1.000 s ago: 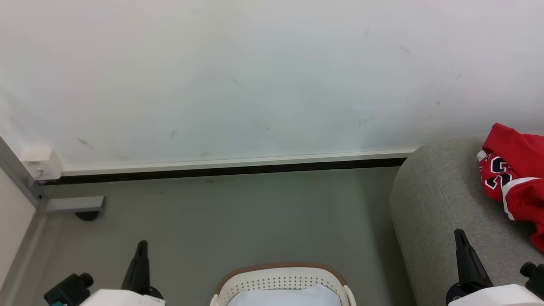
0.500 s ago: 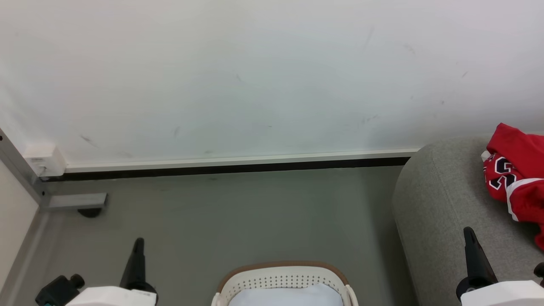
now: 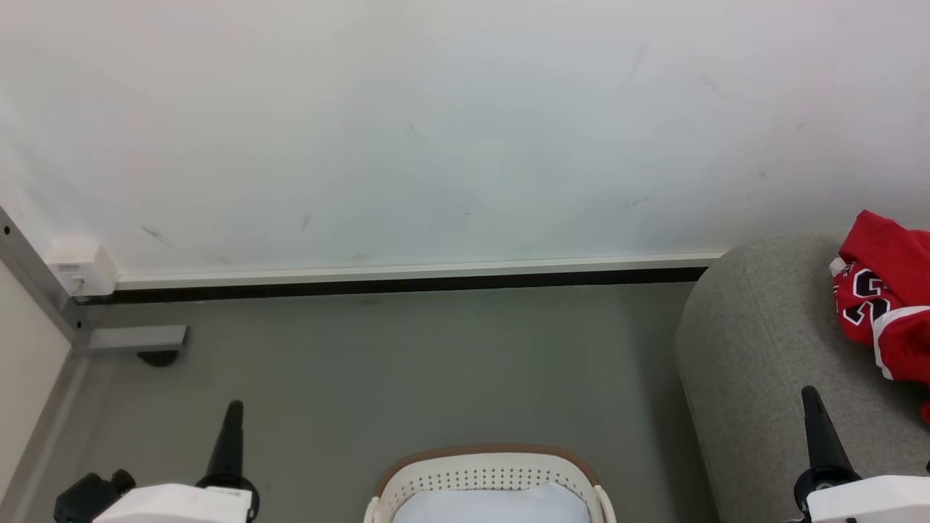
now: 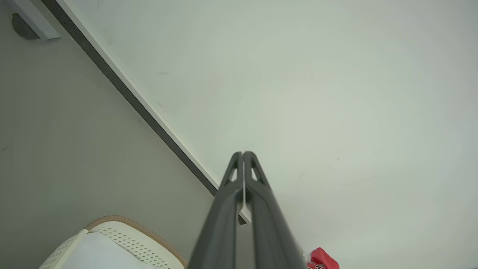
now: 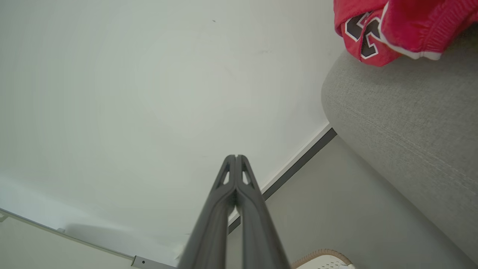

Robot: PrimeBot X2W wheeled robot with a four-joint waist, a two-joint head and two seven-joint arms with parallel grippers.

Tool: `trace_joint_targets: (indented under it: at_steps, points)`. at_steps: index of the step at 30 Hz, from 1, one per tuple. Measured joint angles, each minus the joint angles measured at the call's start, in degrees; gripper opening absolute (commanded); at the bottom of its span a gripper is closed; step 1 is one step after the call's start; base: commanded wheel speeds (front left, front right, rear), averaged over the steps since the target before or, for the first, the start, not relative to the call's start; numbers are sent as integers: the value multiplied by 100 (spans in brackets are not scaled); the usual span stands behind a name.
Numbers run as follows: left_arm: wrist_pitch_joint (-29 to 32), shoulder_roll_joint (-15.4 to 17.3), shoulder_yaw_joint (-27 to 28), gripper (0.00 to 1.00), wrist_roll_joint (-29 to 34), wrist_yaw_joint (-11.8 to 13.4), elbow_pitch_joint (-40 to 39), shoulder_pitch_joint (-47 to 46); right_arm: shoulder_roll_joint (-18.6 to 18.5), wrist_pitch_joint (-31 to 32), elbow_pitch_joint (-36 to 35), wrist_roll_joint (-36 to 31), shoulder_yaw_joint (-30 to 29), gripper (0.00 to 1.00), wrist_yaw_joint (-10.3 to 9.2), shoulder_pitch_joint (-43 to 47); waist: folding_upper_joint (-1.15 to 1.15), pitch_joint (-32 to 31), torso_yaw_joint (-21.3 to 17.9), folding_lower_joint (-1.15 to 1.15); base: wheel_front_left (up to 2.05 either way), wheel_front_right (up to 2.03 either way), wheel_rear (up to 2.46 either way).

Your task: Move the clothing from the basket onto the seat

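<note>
Kept left pincer (image 3: 234,408) and right pincer (image 3: 810,397) pressed shut, empty; merely swung the view slightly. Left clothing (image 3: 890,312) heaped near seat's (image 3: 763,349) far edge; found pale fabric (image 3: 487,506) in basket (image 3: 487,452). Probably nearly done.

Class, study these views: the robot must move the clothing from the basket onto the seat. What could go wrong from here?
1. The basket sits at the head view's bottom edge, mostly cut off, so a reach into it may be poorly seen.
2. The left gripper and right gripper are shut; going in unopened would likely just push the pale contents.
3. The red clothing lies near the rounded edge of the seat and might slip off.
</note>
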Motion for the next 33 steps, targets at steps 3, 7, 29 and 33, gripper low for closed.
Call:
trace_joint_targets:
  at_steps: [3, 7, 29, 33]
  points:
    - [43, -4, 18, 0, -137, 7, -21, -5, 3, 36, 1, 178, -36, 0, 0, -3, 0, 7, 12, 0, 0, 0, 0]
    - [101, -8, 43, 0, -396, 34, -48, -10, 8, 105, -1, 382, -76, 0, 0, -8, 0, 15, 27, 0, 0, 0, 0]
    - [416, -30, 177, 0, -1496, 77, -208, -48, 16, 335, -4, 1464, -244, 0, -1, -74, 0, 63, 110, 0, 0, 0, 0]
    - [463, -32, 196, 0, -1695, 94, -230, -58, 16, 386, -7, 1677, -266, 0, -1, -88, 0, 72, 125, 0, 0, 0, 0]
